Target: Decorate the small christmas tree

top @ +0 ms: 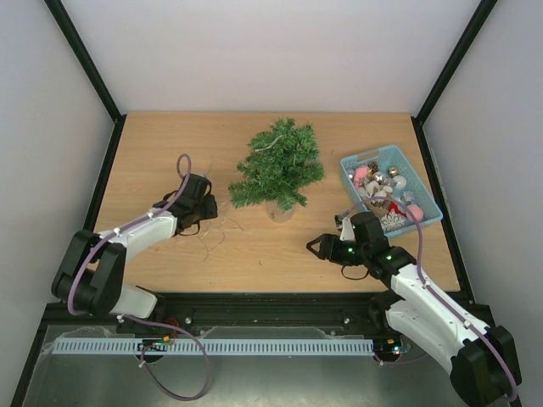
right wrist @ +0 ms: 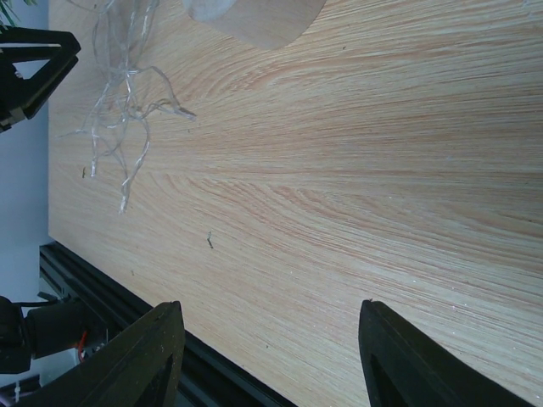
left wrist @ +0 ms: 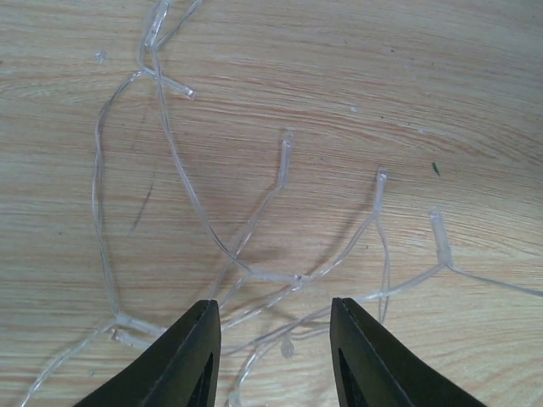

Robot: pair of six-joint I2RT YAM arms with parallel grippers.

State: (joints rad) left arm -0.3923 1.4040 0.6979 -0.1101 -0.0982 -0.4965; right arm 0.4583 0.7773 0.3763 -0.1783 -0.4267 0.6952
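1. The right gripper [right wrist: 270, 318]: we see its jaws apart, empty, above the table [right wrist: 382, 170].
2. The left gripper [left wrist: 273, 307]: jaws parted astride the clear light string [left wrist: 254, 275]; we should centre several strands squarely before closing.
3. The small christmas tree [top: 278, 165]: upright at mid-table, beyond the string, left of the basket [top: 366, 153].

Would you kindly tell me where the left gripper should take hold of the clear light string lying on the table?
Probably at the cluster of crossing strands just ahead of the left gripper, coming straight down from above. The light string lies flat and thin on the table; bunched strands give the open jaws more to pinch.
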